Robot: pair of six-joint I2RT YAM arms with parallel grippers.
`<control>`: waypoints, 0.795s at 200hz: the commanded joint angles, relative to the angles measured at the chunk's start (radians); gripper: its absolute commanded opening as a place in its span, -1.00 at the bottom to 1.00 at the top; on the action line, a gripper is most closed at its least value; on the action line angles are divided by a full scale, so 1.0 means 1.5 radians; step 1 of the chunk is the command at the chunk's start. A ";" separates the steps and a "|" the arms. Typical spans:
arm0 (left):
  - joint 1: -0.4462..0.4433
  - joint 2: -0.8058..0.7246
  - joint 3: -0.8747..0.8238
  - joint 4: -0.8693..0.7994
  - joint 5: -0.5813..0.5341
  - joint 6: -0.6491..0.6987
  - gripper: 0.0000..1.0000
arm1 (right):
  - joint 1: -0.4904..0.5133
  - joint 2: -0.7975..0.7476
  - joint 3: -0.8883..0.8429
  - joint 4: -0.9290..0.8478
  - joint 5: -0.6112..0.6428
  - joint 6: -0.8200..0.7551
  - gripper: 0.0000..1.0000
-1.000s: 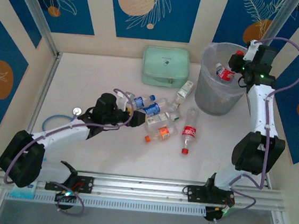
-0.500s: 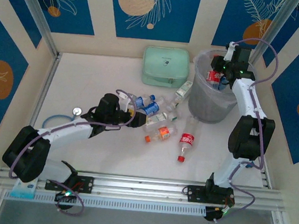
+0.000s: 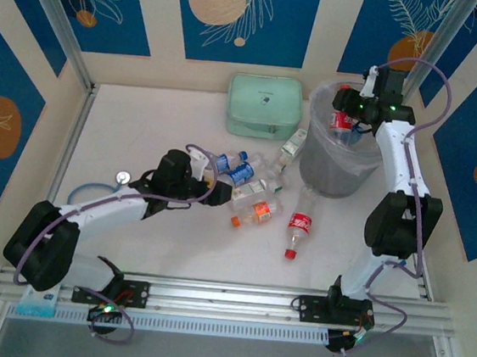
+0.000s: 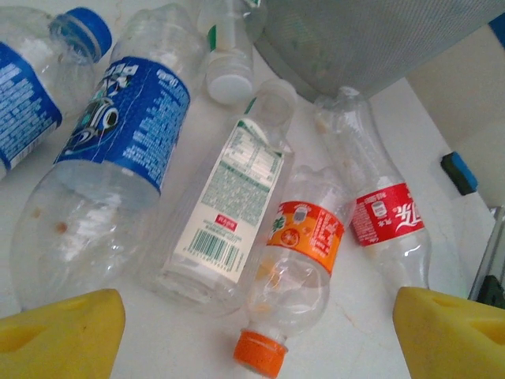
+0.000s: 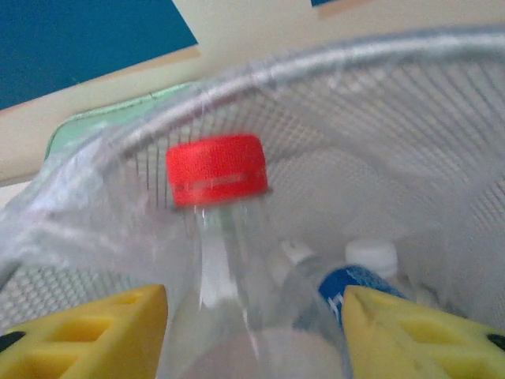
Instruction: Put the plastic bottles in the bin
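**Red-capped bottle released in the bin's mouth**

Our right gripper [image 5: 252, 324] releases a clear plastic bottle with a red cap [image 5: 225, 237] in the mouth of the tall translucent grey bin [image 3: 329, 167]. Its long axis runs along the fingers, cap toward the far wall. Our left gripper [image 4: 256, 335] hangs spread wide over clear bottles lying flat [image 4: 296, 268] on the white table [image 3: 141, 134].

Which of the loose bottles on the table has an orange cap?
The orange-labelled bottle, lying between the white-labelled bottle and the red-labelled bottle.
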 commanded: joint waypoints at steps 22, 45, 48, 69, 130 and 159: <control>-0.008 -0.029 0.052 -0.097 -0.018 0.050 0.78 | -0.023 -0.098 0.009 -0.092 -0.008 0.005 0.48; -0.038 -0.020 0.086 -0.151 -0.032 0.081 0.79 | -0.028 -0.142 -0.023 -0.088 -0.039 0.015 0.52; -0.042 -0.017 0.092 -0.161 -0.036 0.087 0.79 | -0.028 -0.148 -0.026 -0.088 -0.045 0.017 0.53; -0.083 0.008 0.130 -0.222 -0.066 0.127 0.79 | -0.030 -0.192 -0.054 -0.087 -0.090 0.033 0.64; -0.193 0.112 0.255 -0.407 -0.173 0.256 0.78 | -0.046 -0.375 -0.252 -0.027 -0.251 0.131 0.98; -0.235 0.178 0.298 -0.420 -0.218 0.285 0.77 | -0.047 -0.459 -0.334 -0.029 -0.249 0.138 0.98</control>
